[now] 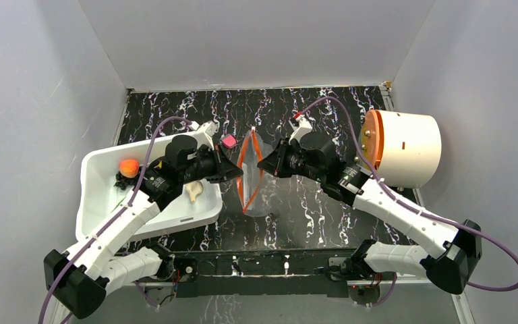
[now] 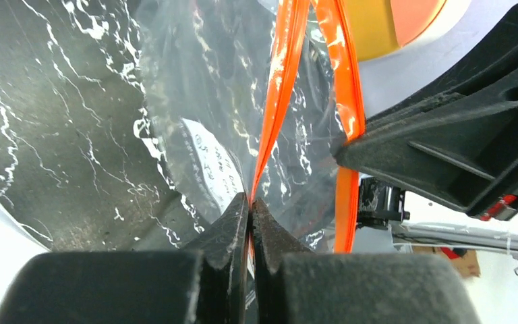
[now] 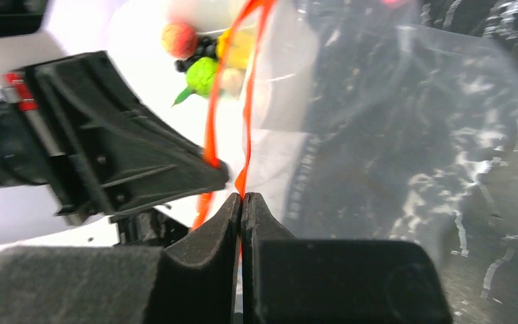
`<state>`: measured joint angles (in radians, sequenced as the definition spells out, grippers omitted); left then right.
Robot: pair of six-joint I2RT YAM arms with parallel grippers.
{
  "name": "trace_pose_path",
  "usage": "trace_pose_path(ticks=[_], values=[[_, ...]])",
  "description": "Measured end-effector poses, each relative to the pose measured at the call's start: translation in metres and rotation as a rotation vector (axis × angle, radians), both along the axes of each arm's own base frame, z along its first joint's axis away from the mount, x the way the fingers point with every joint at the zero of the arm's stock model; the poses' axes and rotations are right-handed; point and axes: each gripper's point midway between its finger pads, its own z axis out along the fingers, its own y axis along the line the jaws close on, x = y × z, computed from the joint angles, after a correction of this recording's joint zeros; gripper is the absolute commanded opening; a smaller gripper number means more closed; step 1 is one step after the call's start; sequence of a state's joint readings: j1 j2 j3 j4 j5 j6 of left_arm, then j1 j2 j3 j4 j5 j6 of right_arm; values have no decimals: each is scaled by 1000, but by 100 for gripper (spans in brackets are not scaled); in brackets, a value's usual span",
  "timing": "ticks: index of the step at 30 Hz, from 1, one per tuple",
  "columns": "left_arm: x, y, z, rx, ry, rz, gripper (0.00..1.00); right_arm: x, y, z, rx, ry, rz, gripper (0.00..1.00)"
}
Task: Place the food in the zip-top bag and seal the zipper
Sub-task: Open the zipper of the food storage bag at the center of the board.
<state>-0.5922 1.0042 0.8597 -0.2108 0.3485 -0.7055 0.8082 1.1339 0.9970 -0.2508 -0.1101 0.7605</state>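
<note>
Two grippers are engaged on one clear, crinkly plastic zip-top bag (image 1: pixel 255 192), which is held up in the air above the black, white-veined table (image 1: pixel 324 216) directly between the two tools. The left gripper (image 2: pixel 250 202) is clenched: both black fingers meet on one lip of the narrow orange-red zipper strip (image 2: pixel 280 101). The right gripper (image 3: pixel 242 199) is likewise clenched, its two fingers pinching the opposite lip. The two lips stand apart between the fingertips, so the bag mouth gapes in a narrow lens shape. One white label shows through the bag wall just ahead of the left fingertips. One white plastic bin (image 1: pixel 98 196) lies beside and partly under the left gripper, on the side away from the bag. Five food items can be counted in it: one orange ball (image 1: pixel 129 167), one round green ball (image 3: pixel 202 74), one yellow piece, one beige piece and one small bunch of dark grapes. The grapes lie beside the orange ball. One small pink block (image 1: pixel 228 142) sits just beyond the left gripper. One white cylindrical drum (image 1: pixel 411 148) with an orange end face lies behind the right gripper, well apart from the bag.
</note>
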Motion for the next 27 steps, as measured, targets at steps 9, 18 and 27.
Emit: trace_pose_path(ticks=[9, 18, 27], values=[[26, 9, 63, 78, -212, 29, 0, 18, -41, -2, -141, -41, -197, 1], [32, 4, 15, 194, -183, -23, 0, 10, -47, -61, -170, 96, -240, 26], [32, -11, -11, 190, -119, -61, 0, 11, -44, -67, -109, 182, -305, 51]])
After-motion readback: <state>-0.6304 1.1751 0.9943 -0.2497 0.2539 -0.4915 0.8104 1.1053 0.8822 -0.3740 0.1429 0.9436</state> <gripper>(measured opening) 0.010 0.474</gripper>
